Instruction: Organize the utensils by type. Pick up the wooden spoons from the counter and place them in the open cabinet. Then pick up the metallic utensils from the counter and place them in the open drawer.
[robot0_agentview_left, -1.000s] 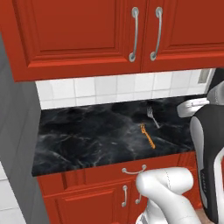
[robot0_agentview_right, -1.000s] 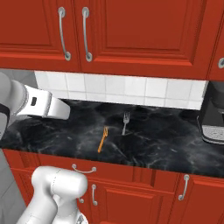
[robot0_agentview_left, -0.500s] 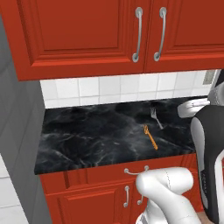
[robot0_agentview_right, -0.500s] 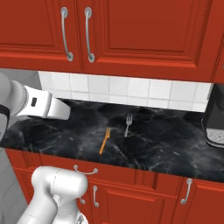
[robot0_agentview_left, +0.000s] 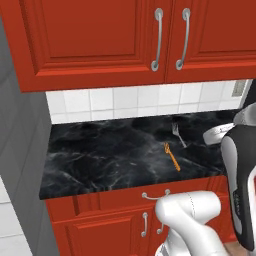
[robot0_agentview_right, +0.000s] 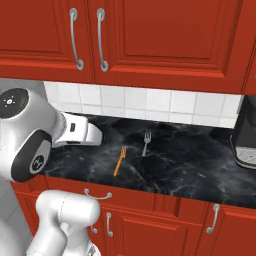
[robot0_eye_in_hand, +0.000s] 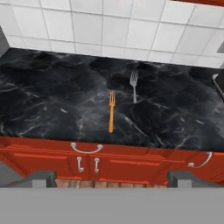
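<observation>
A: Which utensils lie on the black marble bench (robot0_eye_in_hand: 52, 109)?
B: 2 forks: an orange fork (robot0_agentview_left: 172, 156) (robot0_agentview_right: 119, 161) (robot0_eye_in_hand: 111, 112) and, just beside it toward the tiled wall, a metal fork (robot0_agentview_left: 178, 134) (robot0_agentview_right: 146, 141) (robot0_eye_in_hand: 133, 86). They lie near each other, apart.

A: And the tool (robot0_eye_in_hand: 109, 177)?
B: Its fingers stand wide apart, empty, held back from the bench above the red lower cabinet doors (robot0_eye_in_hand: 87, 164).

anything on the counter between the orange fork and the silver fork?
Nothing. In the hand view, only bare black marble counter separates the orange fork from the silver fork; they lie apart, not touching.
</observation>
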